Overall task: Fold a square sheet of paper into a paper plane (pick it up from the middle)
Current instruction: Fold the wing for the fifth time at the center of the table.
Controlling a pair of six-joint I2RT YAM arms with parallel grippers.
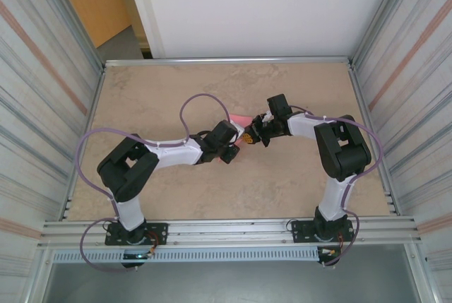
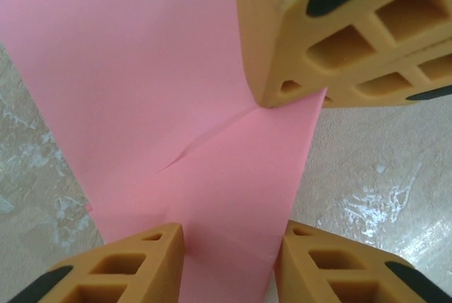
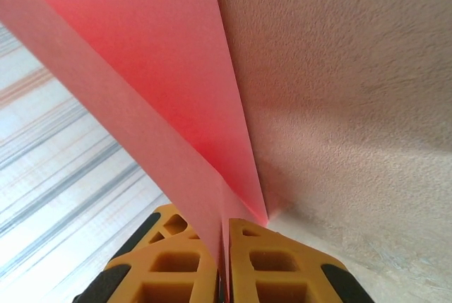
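Pink-red and thin, the square sheet of paper (image 1: pixel 240 119) is at the middle of the beige table (image 1: pixel 176 197), held up off the surface where your two arms meet tip to tip. Your right gripper (image 3: pixel 224 236) is pinched tight on it: in the right wrist view its two orange fingers (image 3: pixel 282 268) stand together with the sheet's edge caught between them, and the paper fans up and away in two layers that join at a fold. Your left gripper (image 2: pixel 229 243) has its jaws apart (a clear gap between them), and the sheet runs across that gap; whether either side touches the paper cannot be told. In the left wrist view the right gripper comes in from the far right and clamps the sheet's right edge, with a short diagonal crease (image 2: pixel 205 140) running from that grip toward the near left. Marbled table surface lies on both sides of the paper.
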